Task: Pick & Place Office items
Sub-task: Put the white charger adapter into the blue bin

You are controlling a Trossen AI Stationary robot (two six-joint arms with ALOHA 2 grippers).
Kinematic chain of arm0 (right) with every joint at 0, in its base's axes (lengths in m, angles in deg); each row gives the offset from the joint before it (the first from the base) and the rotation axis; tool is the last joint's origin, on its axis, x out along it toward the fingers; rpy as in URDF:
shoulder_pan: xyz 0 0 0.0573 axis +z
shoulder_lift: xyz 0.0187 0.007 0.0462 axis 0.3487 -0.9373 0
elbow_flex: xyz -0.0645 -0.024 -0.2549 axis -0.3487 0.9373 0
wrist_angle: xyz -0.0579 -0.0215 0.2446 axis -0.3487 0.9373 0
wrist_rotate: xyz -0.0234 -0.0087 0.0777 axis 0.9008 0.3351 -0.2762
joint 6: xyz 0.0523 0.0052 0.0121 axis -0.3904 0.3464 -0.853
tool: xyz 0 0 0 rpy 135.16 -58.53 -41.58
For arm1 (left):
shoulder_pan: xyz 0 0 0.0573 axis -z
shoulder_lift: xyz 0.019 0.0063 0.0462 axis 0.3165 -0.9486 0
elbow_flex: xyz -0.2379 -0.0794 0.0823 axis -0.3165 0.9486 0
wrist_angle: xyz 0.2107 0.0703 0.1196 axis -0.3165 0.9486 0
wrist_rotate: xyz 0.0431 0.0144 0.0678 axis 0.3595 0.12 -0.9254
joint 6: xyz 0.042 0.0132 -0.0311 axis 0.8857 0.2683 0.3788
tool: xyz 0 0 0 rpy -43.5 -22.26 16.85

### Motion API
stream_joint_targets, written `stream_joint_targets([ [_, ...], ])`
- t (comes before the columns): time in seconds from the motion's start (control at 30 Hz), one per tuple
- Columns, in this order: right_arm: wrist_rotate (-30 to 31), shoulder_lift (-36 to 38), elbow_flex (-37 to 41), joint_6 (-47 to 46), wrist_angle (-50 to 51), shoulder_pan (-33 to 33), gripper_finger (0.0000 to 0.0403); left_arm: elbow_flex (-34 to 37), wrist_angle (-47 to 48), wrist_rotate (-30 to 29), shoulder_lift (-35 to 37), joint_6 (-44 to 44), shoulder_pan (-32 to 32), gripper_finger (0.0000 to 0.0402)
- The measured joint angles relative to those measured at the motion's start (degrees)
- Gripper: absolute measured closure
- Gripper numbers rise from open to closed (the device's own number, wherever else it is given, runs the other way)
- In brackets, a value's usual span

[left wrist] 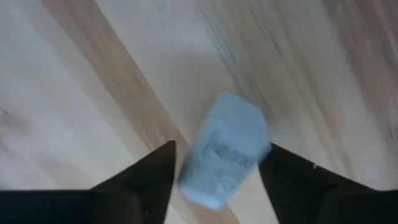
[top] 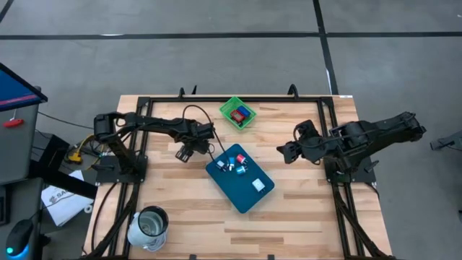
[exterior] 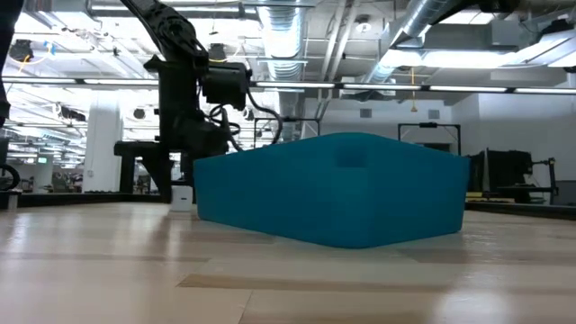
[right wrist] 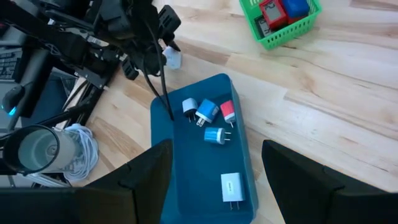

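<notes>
Left claw [top: 186, 153] | fingers straddle small pale-blue blocky plug [left wrist: 225, 149] on wooden table [top: 303, 217], not yet pinched | plug's long axis runs along the gap | teal rounded plastic bin [top: 249, 195] at four o'clock | right claw [top: 286, 151] open, waiting farther off.

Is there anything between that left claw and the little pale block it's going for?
Nothing visible. In the left wrist view the pale block lies on the bare wood right between the left end effector's two dark fingers, with no other item in the gap. The teal bin sits off to one side.
</notes>
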Motion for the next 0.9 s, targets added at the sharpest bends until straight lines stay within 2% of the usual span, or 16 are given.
stream_joint_targets([
  [0.17, 0.0, 0.0, 0.0, 0.2, 0.1, 0.0, 0.0163, -0.1, -0.6, 1.9, -0.4, -6.7, 0.0, 0.0285],
  [0.2, 0.0, -0.1, 0.0, 0.4, 0.1, 0.0, 0.0163, -0.1, -0.8, 2.0, -0.4, -8.4, 0.0, 0.0292],
  [0.27, 0.0, -0.2, 0.0, 0.4, 0.1, 0.0, 0.0163, -0.1, -0.9, 2.6, -0.1, -11.9, 0.0, 0.0291],
  [0.4, 0.0, -0.2, 0.0, 0.4, 0.1, 0.0, 0.0163, -0.7, -1.2, 7.4, 1.9, -19.7, 0.0, 0.0291],
  [0.6, 0.2, -0.2, 0.0, 0.7, -0.2, 0.0, 0.0163, -4.1, -4.7, 13.5, 11.8, -32.5, 2.2, 0.0291],
  [0.77, 1.5, -0.1, 0.0, 1.3, -0.3, 0.0, 0.0163, -5.8, -15.1, 24.6, 19.3, -48.6, 5.8, 0.0291],
  [0.9, 2.8, -0.1, 0.0, 1.5, -0.3, 0.0, 0.0163, -5.7, -23.3, 26.6, 18.3, -60.0, 11.8, 0.0291],
])
